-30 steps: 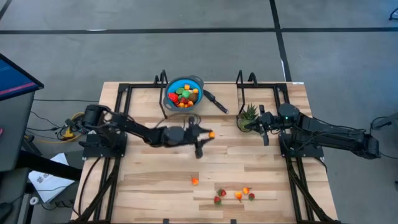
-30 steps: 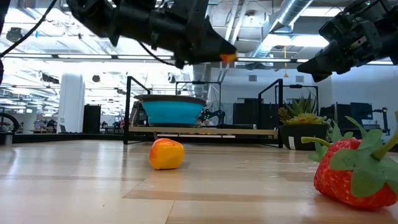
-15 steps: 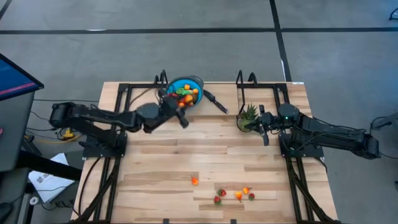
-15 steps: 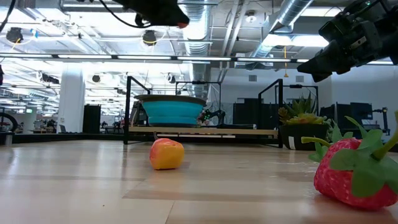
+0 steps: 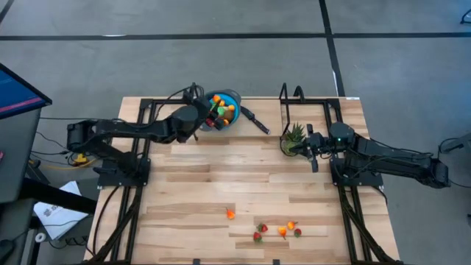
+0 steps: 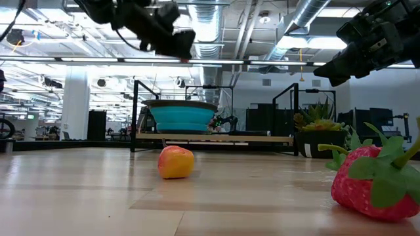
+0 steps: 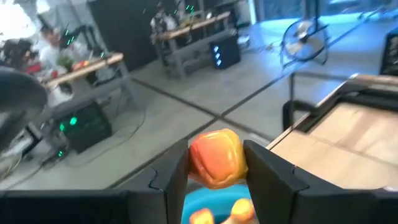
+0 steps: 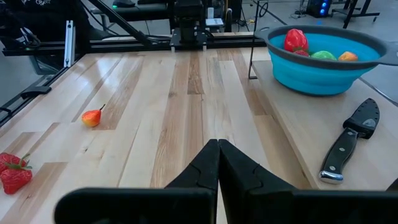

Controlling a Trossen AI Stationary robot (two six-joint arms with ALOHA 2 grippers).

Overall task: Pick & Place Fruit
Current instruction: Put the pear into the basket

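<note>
Wooden worktop (image 5: pixel 199 184) under both arms: left claw (image 7: pixel 217 171) grips an orange fruit (image 7: pixel 216 157) directly above the blue bowl (image 5: pixel 228 99); right claw (image 8: pixel 218 163), pinched shut and empty, waits beside the plant (image 5: pixel 294 135).

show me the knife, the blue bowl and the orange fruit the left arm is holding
knife (image 8: pixel 348 144): right wrist view, on its black handle.
blue bowl (image 8: pixel 323 74): right wrist view, on its outer wall.
orange fruit (image 7: pixel 216 157): left wrist view, on its middle, between the left jaws.

A robotics lab in an open industrial hall — exposed ceiling ducts (image 6: pixel 308 19) and strip lights overhead. Benches of electronics (image 7: pixel 81 74) stand on bare concrete floor (image 5: pixel 221 18).
</note>
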